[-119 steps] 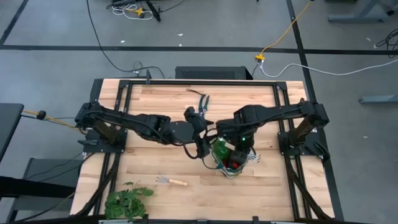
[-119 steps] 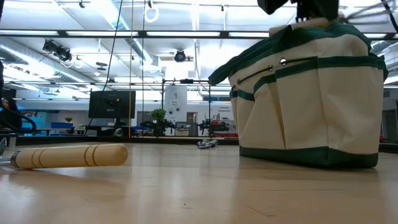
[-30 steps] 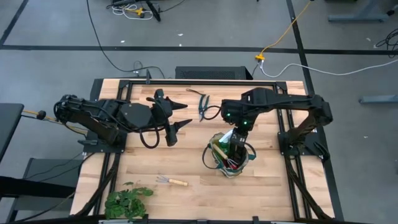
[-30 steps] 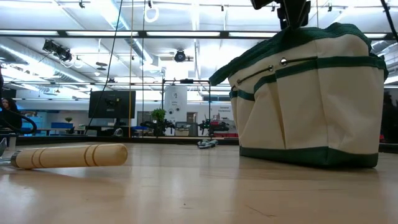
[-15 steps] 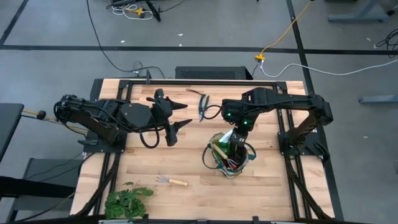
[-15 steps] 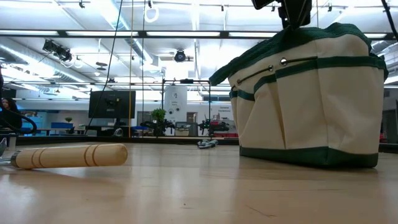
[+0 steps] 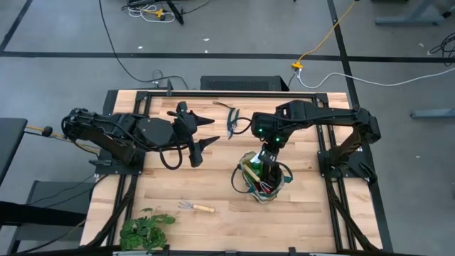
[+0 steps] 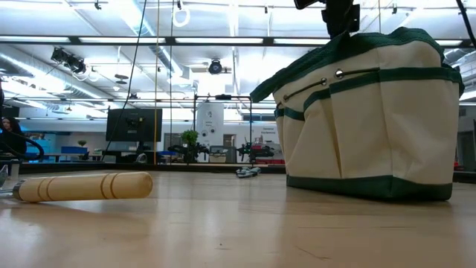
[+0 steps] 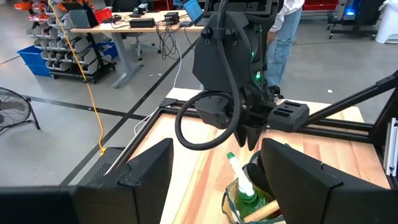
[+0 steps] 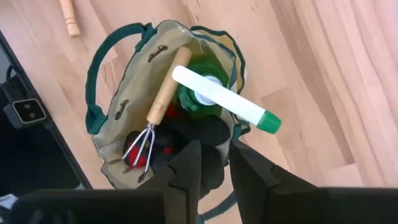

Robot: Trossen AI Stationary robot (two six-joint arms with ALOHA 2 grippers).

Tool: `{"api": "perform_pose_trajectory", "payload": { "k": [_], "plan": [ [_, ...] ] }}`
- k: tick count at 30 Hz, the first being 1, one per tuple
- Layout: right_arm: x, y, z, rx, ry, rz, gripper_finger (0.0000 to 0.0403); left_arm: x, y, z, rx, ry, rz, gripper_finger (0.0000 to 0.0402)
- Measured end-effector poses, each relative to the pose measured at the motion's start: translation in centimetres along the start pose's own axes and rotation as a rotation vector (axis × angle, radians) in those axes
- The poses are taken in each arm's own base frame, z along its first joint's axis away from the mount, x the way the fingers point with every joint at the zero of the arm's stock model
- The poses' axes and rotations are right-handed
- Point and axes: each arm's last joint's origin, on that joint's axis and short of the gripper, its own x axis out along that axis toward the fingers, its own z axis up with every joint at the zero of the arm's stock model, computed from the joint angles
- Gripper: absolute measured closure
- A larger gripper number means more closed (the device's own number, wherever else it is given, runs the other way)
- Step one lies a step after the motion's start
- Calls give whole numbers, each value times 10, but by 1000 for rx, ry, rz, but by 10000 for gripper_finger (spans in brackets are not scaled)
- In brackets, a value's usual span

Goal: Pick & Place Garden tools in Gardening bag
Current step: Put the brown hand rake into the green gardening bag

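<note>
Gardening bag point(image 7: 261, 180) sits mid-desk holding the spray bottle point(image 10: 214, 99), a hand rake point(image 10: 155, 121) and red gloves point(image 10: 134, 157). Right hand point(image 10: 214, 163) hovers above it, fingers slightly apart. Left hand point(image 7: 197, 136) waits wide open nearby.

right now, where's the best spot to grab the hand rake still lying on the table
Grip the hand rake on its bare wooden handle, coming straight down from above with the fingers across it. It lies flat on the table, tines toward the plant bunch, and the handle is the straight, even part with free space on both sides. The left gripper is probably nearer.
</note>
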Motion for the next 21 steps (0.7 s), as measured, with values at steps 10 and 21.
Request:
{"api": "perform_pose_trajectory", "payload": {
  "k": [10, 21],
  "plan": [
    [0, 3, 1, -18, -17, 8, 318, 0, 0, 0, 0, 0, 0, 152],
    [0, 4, 4, -18, -53, 25, 318, 0, 0, 0, 0, 0, 0, 152]
  ]
}}
